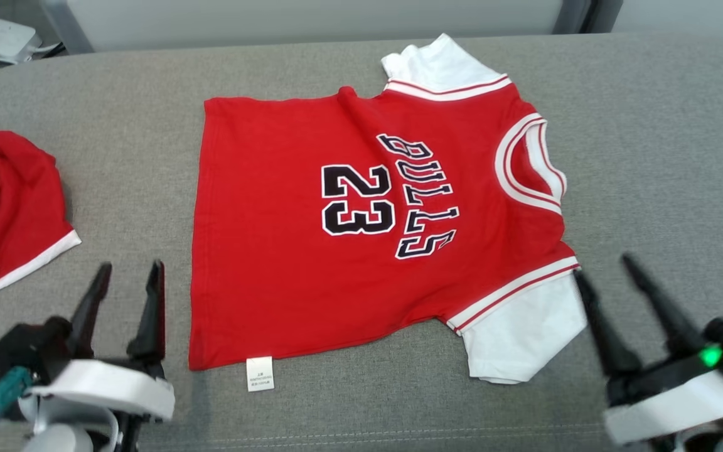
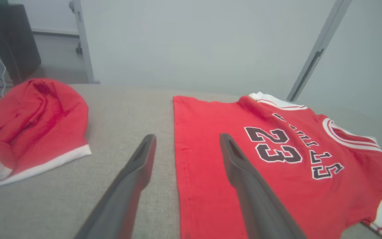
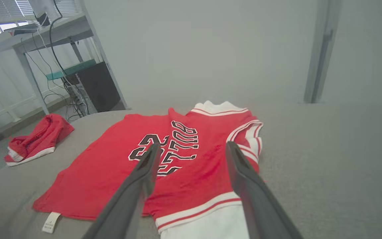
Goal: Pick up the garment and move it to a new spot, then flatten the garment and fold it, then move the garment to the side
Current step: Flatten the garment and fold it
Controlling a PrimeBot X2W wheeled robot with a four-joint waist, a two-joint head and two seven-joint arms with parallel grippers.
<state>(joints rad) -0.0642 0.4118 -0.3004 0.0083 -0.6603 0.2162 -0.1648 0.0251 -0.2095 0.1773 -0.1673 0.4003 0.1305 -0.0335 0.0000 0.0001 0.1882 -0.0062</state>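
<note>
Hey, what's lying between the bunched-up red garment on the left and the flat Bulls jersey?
Only bare grey fabric surface, clearest in the left wrist view; the open left pincer points along that strip's near end.

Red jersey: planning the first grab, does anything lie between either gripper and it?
Nothing visible: the left gripper and the right gripper sit beside the red jersey over bare grey surface; the crumpled red garment lies aside.

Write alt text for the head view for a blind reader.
A red jersey printed BULLS 23, white-sleeved, lies spread on a grey padded surface. The left gripper and right gripper stand open beside its near corners; a second red garment lies crumpled at far left.
</note>
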